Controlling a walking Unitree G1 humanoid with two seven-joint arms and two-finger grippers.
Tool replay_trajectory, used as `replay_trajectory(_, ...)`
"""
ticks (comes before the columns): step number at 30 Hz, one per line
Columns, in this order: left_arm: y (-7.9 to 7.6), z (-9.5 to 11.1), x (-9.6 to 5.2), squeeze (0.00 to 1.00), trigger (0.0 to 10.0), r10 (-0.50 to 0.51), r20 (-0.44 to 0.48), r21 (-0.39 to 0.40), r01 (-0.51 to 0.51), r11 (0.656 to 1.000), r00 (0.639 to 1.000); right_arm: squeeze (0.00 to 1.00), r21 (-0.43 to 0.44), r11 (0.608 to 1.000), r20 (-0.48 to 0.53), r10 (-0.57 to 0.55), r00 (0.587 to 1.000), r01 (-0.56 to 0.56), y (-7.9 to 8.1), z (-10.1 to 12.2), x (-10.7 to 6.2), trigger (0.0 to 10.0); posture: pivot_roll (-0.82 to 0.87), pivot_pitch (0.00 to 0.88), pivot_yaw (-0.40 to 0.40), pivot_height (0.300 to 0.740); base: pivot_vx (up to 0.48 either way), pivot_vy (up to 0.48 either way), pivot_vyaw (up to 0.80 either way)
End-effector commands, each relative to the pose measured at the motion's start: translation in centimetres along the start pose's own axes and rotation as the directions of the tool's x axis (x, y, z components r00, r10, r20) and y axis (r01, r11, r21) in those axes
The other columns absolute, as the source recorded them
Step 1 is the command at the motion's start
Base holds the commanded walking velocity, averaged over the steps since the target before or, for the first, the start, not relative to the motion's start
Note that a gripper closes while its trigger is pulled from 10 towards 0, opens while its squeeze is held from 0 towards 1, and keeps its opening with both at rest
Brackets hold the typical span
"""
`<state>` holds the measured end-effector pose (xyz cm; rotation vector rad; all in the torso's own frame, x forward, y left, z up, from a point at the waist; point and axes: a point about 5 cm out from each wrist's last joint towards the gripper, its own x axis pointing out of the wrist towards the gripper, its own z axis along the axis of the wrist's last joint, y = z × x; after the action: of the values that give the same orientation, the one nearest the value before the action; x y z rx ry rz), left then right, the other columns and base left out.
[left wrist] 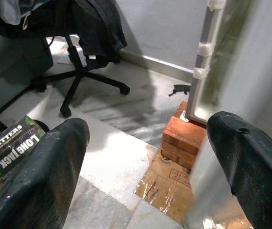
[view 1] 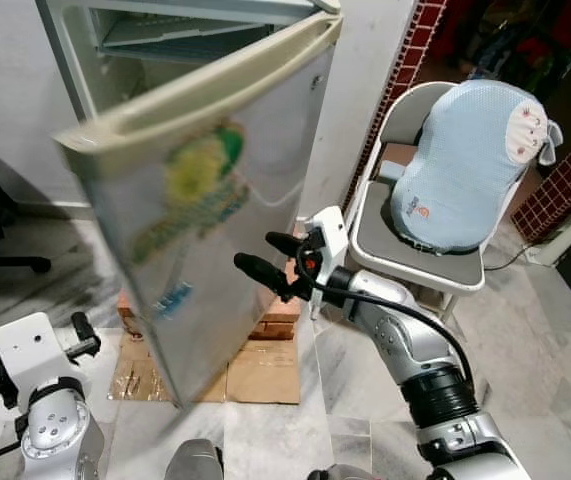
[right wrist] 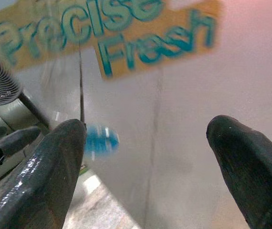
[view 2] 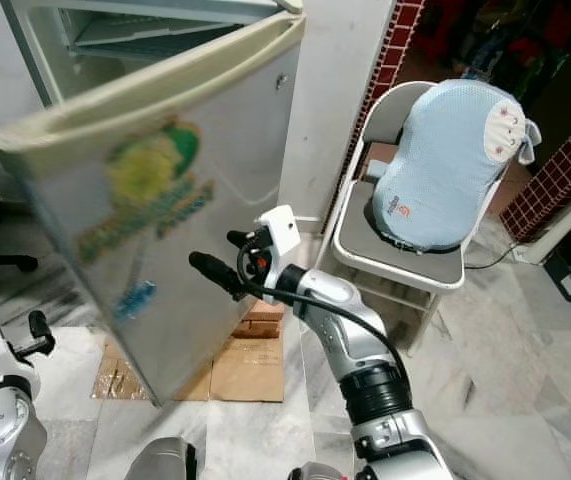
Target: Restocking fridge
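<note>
Right gripper (view 1: pixel 270 258), fingers spread and empty, points at the outer face of the fridge door (view 1: pixel 200 210), just short of it. Left gripper (view 1: pixel 80 335) sits low, also spread. Door stands half open and blurred; closing it probably calls for a flat push.

Right arm (view 1: pixel 420 360) stretched forward and up from lower right, elbow bent, black cable looped along forearm, white camera block on wrist; right gripper (view 1: pixel 273 258) pointing left, two black fingers spread apart, empty, same wide gap in right wrist view (right wrist: pixel 145 181). Left arm (view 1: pixel 50 425) low at bottom left, silver joint and white wrist block up, left gripper (view 1: pixel 83 336) raised only slightly; fingers (left wrist: pixel 40 181) wide apart in left wrist view, holding nothing.
</note>
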<state>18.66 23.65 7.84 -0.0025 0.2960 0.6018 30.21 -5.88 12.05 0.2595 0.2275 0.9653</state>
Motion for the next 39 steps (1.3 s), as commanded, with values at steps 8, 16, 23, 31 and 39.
replay_trajectory(8,-0.2,0.3,-0.1,0.00,10.0,-0.005,0.015,-0.003,0.005,1.000,1.000,0.00,-0.002,1.000,0.013,-0.002,1.000,0.002,-0.1,0.4,-0.4,10.0,0.17,0.048,-0.066,0.740,0.000,0.000,0.00)
replay_trajectory(16,-0.2,0.3,-0.1,0.00,10.0,-0.005,0.015,-0.003,0.005,1.000,1.000,0.00,-0.002,1.000,0.013,-0.002,1.000,0.002,-0.1,0.4,-0.4,10.0,0.17,0.048,-0.066,0.740,0.000,0.000,0.00)
replay_trajectory(23,-0.2,0.6,-0.1,0.00,10.0,-0.003,0.038,0.015,0.002,1.000,0.999,0.00,0.005,1.000,0.016,0.020,1.000,-0.020,0.1,0.4,-0.4,10.0,0.16,0.050,-0.064,0.740,0.000,0.000,0.00)
replay_trajectory(31,-10.2,2.6,0.9,0.00,10.0,-0.564,0.119,0.105,0.554,0.826,0.817,0.00,-0.138,0.632,0.274,-0.715,0.643,0.762,-5.1,0.2,-7.3,10.0,0.02,0.047,-0.027,0.740,0.000,0.000,-0.50)
replay_trajectory(39,-9.3,1.7,0.7,0.00,10.0,-0.557,0.113,0.096,0.549,0.830,0.823,0.00,-0.179,0.562,0.300,-0.750,0.589,0.807,-5.7,0.3,-7.4,10.0,0.05,0.046,-0.046,0.740,0.000,0.000,-0.27)
